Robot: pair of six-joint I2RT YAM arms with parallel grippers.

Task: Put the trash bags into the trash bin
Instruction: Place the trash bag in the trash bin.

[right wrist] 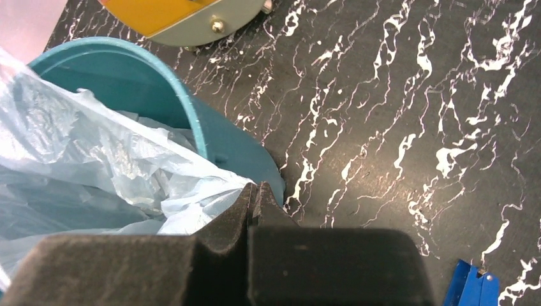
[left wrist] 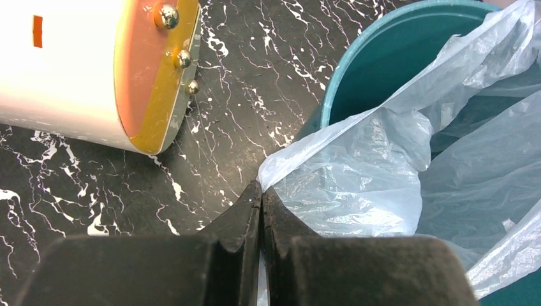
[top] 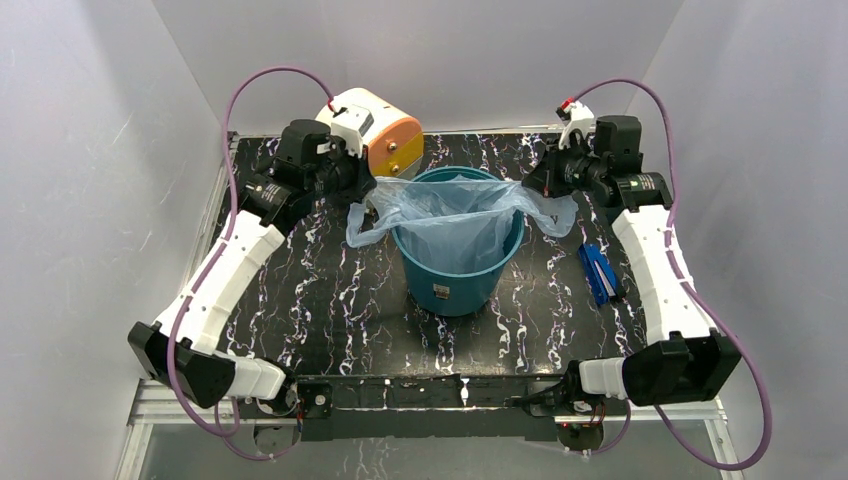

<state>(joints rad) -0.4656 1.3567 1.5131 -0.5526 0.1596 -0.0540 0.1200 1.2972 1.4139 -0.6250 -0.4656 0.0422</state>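
The teal trash bin [top: 455,280] stands upright mid-table. The pale blue trash bag [top: 455,215] hangs inside it, its mouth stretched open across the rim, with edges draped outside on both sides. My left gripper [top: 362,188] is shut on the bag's left edge just outside the rim; the left wrist view shows the closed gripper [left wrist: 261,191] pinching plastic [left wrist: 357,185] beside the bin [left wrist: 383,70]. My right gripper [top: 532,183] is shut on the bag's right edge; the right wrist view shows the closed gripper [right wrist: 253,191] on the film [right wrist: 115,172] at the bin rim [right wrist: 172,89].
A cream and orange drum-shaped box [top: 385,135] lies on its side behind the bin at the back left, close to my left gripper. A small dark blue flat object [top: 598,272] lies on the black marbled table [top: 330,300] right of the bin. White walls enclose the table.
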